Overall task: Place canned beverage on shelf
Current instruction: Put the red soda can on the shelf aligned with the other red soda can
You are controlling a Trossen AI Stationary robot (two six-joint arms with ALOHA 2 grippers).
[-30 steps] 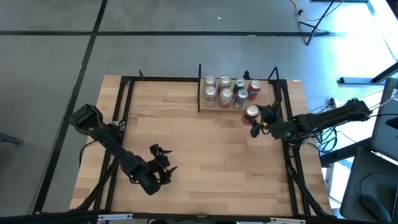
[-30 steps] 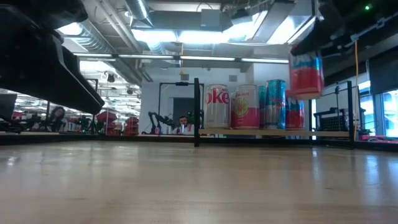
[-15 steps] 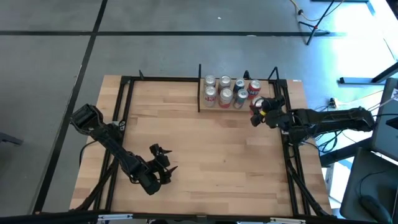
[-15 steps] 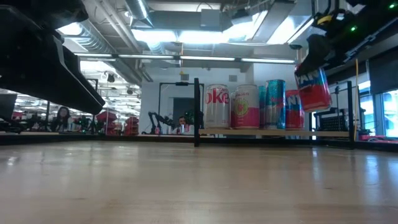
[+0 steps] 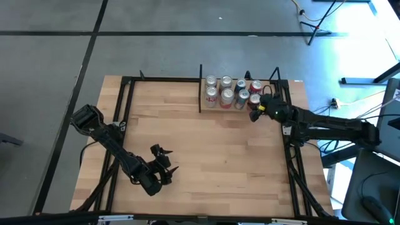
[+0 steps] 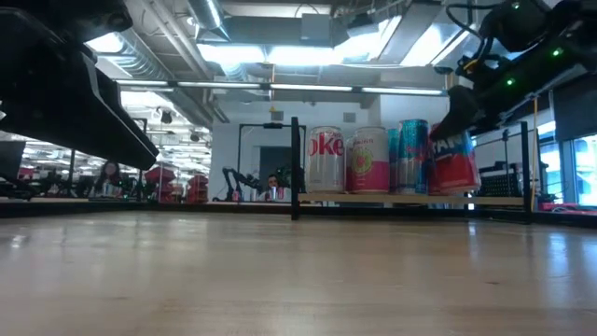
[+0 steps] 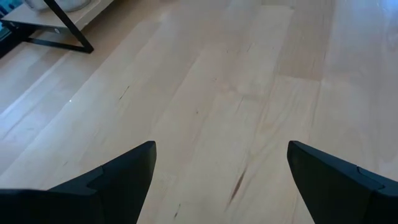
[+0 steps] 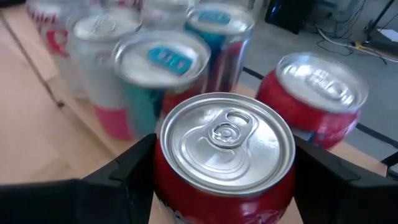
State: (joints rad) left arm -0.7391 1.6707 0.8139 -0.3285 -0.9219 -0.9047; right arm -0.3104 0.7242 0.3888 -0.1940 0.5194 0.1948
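Red and silver from above: we see the right gripper [image 5: 256, 110] clamped on a red can [image 5: 254, 100] at the shelf's [image 5: 203, 107] front right corner, beside seven cans [image 5: 226, 95] already there. The left gripper [image 5: 166, 164] rests open, well apart. Low view: we read "oke" on one can [image 6: 326, 159]. Right wrist: the held can's silver top [image 8: 227, 140] sits between dark fingers [image 8: 134, 165].

two dark jointed arms, black wedge-shaped fingers [image 7: 118, 177], yellow mark, green lights on right arm
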